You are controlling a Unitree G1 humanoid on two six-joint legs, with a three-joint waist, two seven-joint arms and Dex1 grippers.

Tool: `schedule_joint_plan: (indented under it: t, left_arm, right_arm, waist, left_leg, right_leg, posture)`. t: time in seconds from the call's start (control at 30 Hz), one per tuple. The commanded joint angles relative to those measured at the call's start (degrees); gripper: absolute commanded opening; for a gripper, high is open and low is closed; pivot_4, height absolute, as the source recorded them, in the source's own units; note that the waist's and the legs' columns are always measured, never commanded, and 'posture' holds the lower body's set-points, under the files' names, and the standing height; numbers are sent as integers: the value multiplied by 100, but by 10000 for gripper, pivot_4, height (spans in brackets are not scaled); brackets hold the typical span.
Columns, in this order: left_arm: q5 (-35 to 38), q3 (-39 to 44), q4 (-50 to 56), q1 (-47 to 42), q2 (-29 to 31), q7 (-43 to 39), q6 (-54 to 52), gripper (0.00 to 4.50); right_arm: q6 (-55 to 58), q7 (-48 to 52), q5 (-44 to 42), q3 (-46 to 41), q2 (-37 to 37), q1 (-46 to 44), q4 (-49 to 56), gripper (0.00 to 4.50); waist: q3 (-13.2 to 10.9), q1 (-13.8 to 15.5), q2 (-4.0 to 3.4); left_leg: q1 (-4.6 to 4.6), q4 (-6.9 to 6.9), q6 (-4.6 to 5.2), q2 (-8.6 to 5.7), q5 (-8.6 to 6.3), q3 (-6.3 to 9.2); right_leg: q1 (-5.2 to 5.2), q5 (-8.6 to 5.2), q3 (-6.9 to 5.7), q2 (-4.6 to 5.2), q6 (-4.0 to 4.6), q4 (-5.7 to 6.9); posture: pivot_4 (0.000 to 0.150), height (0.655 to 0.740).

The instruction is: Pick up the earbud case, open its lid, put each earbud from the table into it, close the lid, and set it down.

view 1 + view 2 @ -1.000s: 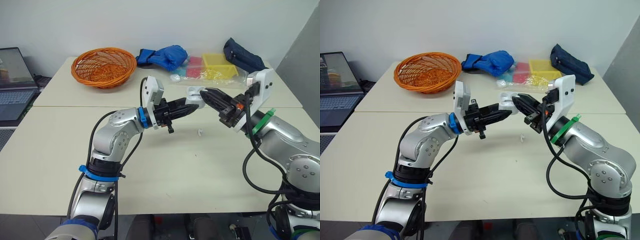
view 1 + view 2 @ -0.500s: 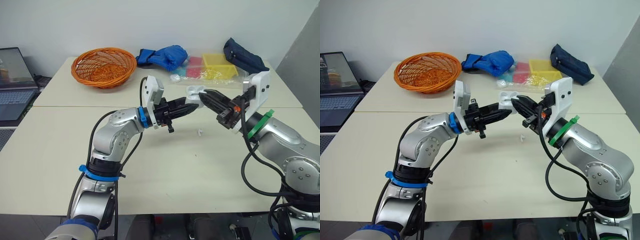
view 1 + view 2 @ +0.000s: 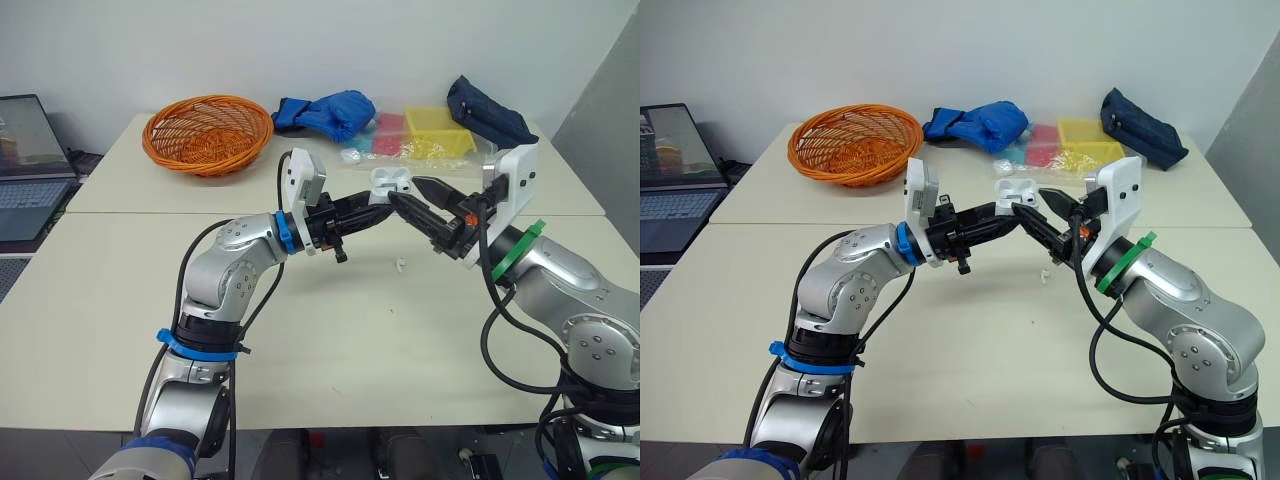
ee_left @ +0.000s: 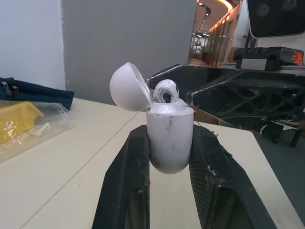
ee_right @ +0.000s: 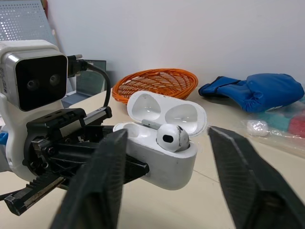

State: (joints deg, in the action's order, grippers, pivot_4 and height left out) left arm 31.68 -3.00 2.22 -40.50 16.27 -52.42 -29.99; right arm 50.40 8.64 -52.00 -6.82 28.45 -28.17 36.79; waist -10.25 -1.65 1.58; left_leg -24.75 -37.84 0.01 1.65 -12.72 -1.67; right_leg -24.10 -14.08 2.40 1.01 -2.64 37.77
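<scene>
Head views first: we see our left hand (image 3: 385, 203) pinching the case (image 3: 392, 180) by its body, holding it in the air above the table (image 3: 300, 330). Our right hand (image 3: 404, 190) comes in from the other side with its two fingers spread, their tips just beside the case. A loose earbud (image 3: 400, 265) lies on the table beneath the two hands, right of the middle. A basket (image 3: 208, 132) sits at the far left corner, and a blue cloth (image 3: 325, 110) lies along the far edge.

In the left wrist view, the case stands upright between our left fingers (image 4: 125, 186), which press on its two sides. The lid (image 4: 128, 87) is tipped back open, and a seated earbud (image 4: 165, 90) pokes out of the top. The right hand's black fingers lie close behind.

In the right wrist view, our right fingers (image 5: 95, 186) stand wide apart with the open case showing between them. The lid's two hollows face us, and the seated earbud rests in one socket. We cannot tell whether these fingers touch the case.
</scene>
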Motion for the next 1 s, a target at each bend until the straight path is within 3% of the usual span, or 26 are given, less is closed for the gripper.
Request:
schedule_joint_plan:
  t: [0.03,0.07,0.23,0.4,0.57,0.7,0.83,1.0]
  left_arm:
    - [138,84,127,-139,-15,-53,58,7405]
    - [135,87,120,-138,-12,-62,60,7405]
    - [85,134,63,-107,26,-56,95,7405]
    - [9,253,-55,-6,319,-145,159,7405]
    - [-49,432,-208,46,785,-260,260,7405]
    - [-43,512,-169,71,897,-183,278,7405]
    - [55,548,125,181,851,46,129,7405]
    - [76,516,257,231,848,134,90,7405]
  right_arm:
    - [-196,103,10,-87,27,-162,211,41342]
    - [-206,129,20,-92,38,-182,210,44617]
    - [-221,354,-211,-385,263,-324,184,44879]
    - [-38,1084,-356,-633,1003,-341,-334,44879]
    - [159,1660,571,-5,1917,-352,-1512,44879]
    - [-20,1425,1161,302,1505,-342,-2086,44879]
    - [-520,1002,1842,789,459,36,-2416,44879]
    - [-934,536,2602,968,-281,301,-2855,44879]
  waist:
    - [0,-1,0]
    - [0,0,0]
    - [0,0,0]
    - [0,1,0]
    - [0,1,0]
    - [0,-4,0]
    - [1,-4,3]
    - [0,6,1]
  left_leg:
    - [0,0,0,0,0,0]
    - [0,0,0,0,0,0]
    - [0,-1,0,0,0,0]
    - [0,-1,0,0,0,1]
    - [2,-3,0,2,0,-2]
    - [2,-1,0,2,0,-3]
    - [-1,1,0,3,0,0]
    - [-4,-1,0,0,0,-3]
  right_leg:
    - [0,0,0,0,0,0]
    - [0,0,0,0,0,0]
    - [0,0,0,0,0,1]
    - [1,0,-1,0,0,0]
    - [0,1,-1,0,3,1]
    - [-1,0,2,-1,2,2]
    - [-4,1,1,-3,3,2]
    - [-7,5,2,0,6,6]
  posture:
    - [1500,7400]
    - [1500,7400]
    - [1500,7400]
    - [1500,7400]
    - [1500,7400]
    - [1500,7400]
    - [1500,7400]
    - [1500,7400]
